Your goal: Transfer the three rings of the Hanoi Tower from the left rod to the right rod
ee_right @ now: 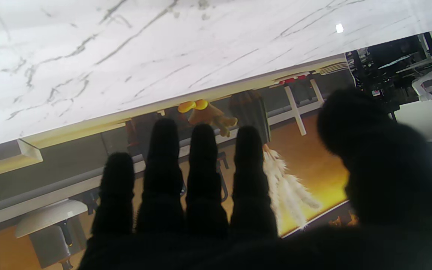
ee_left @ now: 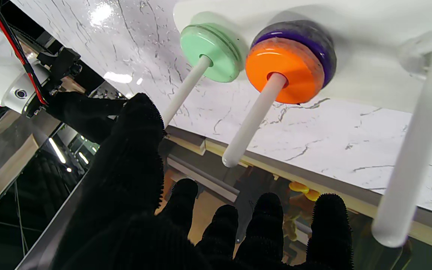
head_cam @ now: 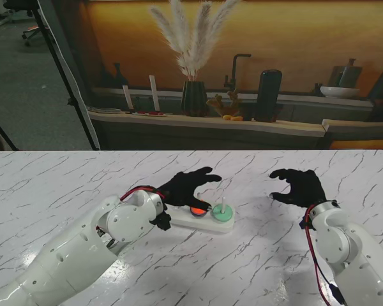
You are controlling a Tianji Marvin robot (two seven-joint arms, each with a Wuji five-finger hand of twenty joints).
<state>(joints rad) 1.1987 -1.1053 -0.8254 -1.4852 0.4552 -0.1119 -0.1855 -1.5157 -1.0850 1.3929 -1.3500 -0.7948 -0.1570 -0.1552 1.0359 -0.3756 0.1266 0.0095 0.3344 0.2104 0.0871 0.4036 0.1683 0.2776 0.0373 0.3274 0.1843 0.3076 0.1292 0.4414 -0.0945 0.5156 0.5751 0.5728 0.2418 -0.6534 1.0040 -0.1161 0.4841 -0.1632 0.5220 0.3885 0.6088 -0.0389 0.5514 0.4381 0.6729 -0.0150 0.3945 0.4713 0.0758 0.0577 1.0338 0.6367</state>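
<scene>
1. The fingers of the left hand are spread apart and grasp nothing; in the stand view this hand hovers over the left part of the white base, just left of the frame's centre.
2. The fingers of the right hand are likewise released and empty, held over bare marble worktop in the right middle of the frame, well apart from the tower.
3. The orange ring sits on the middle rod, stacked on top of a purple ring that touches the base.
4. The green ring lies alone on the right rod, flat on the base, just beside the orange one.
5. The left rod stands bare, with no ring around it.
6. In the stand view the green ring shows to the right of the left hand's fingertips, with its rod upright through it.
</scene>
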